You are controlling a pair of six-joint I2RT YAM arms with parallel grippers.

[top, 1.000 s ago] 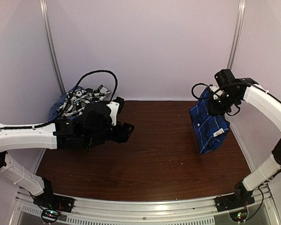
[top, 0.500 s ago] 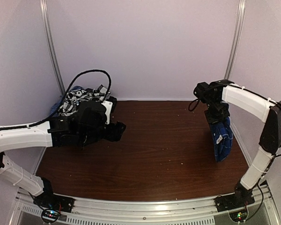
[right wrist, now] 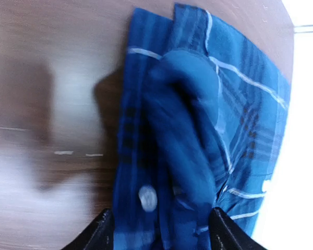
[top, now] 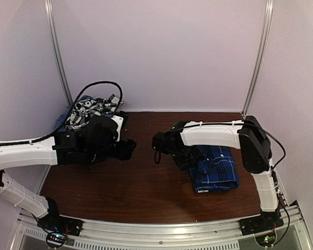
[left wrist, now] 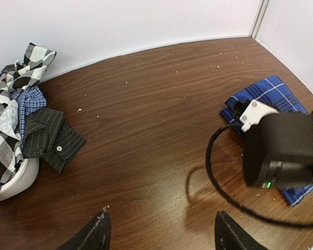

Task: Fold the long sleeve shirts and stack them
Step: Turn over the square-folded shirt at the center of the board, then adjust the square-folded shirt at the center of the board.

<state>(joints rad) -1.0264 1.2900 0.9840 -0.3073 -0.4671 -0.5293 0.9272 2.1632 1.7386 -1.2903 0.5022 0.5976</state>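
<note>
A royal-blue plaid shirt (top: 217, 167) lies folded on the right half of the table, its white label at the near edge. My right gripper (top: 191, 158) is low at the shirt's left edge. In the right wrist view the right gripper (right wrist: 161, 233) is open, and a rolled fold of the blue shirt (right wrist: 190, 135) lies between its fingers. My left gripper (top: 128, 149) hovers over bare wood left of centre, and in its own view the left gripper (left wrist: 164, 237) is open and holds nothing. The other long sleeve shirts (top: 88, 110) are heaped at the back left.
The heap holds a black-and-white plaid shirt (left wrist: 15, 78), a pale-blue check one (left wrist: 32, 101) and a dark pinstripe one (left wrist: 52, 136), spilling over a white container (left wrist: 15, 183). The right arm's black wrist and cable (left wrist: 284, 148) hang over the blue shirt. Walls close in behind and at both sides.
The right arm swung down and left from the back right, laid the blue plaid shirt flat on the table and opened its jaws. The left arm drifted slightly left.
</note>
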